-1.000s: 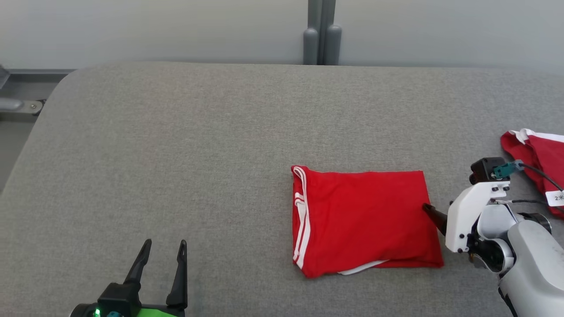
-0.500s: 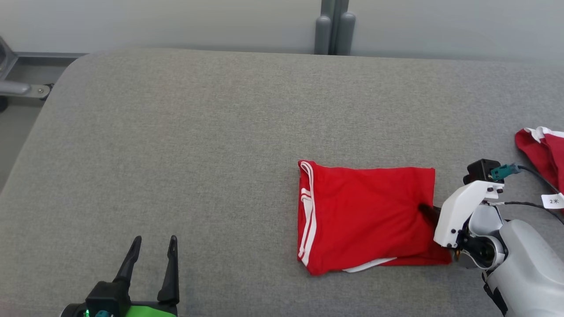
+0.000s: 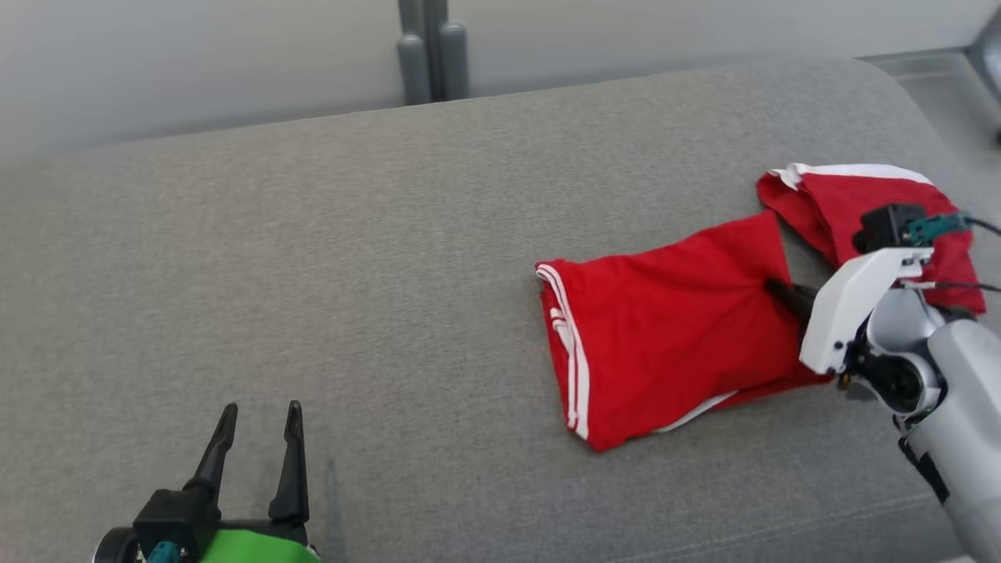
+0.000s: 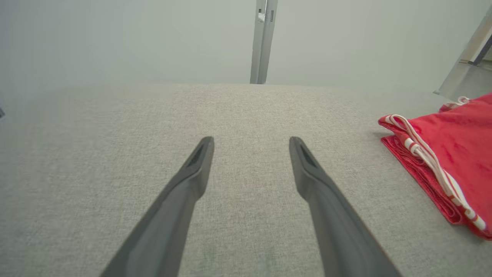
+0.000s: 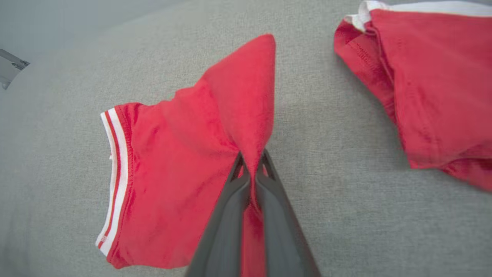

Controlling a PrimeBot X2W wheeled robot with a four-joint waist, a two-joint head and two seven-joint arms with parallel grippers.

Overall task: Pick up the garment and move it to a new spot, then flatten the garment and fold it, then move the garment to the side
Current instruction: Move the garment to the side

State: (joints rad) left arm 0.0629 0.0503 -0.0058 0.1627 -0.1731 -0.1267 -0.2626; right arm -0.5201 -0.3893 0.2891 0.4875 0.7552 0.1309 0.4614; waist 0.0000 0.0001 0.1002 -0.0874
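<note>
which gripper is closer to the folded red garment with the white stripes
Right. The right gripper is shut on the folded garment at its edge; the left gripper hangs open, well off to its left.

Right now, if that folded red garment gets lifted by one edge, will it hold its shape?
Probably floppy: the garment tents up where the right end effector pinches it. Likely light, being thin; its layers may unfold.

Brightly, softly and evenly lit, seemingly from above. Slightly blurred across the head view, most beyond the red garment [image 3: 665, 328], near the wall [image 3: 195, 62]. In the left wrist view, washed to a pale haze behind the garment, with a faint shadow under its striped edge. In the right wrist view, soft-focused on the red cloth, thinly shadowed beside its pinched corner, bowed toward the edges.
</note>
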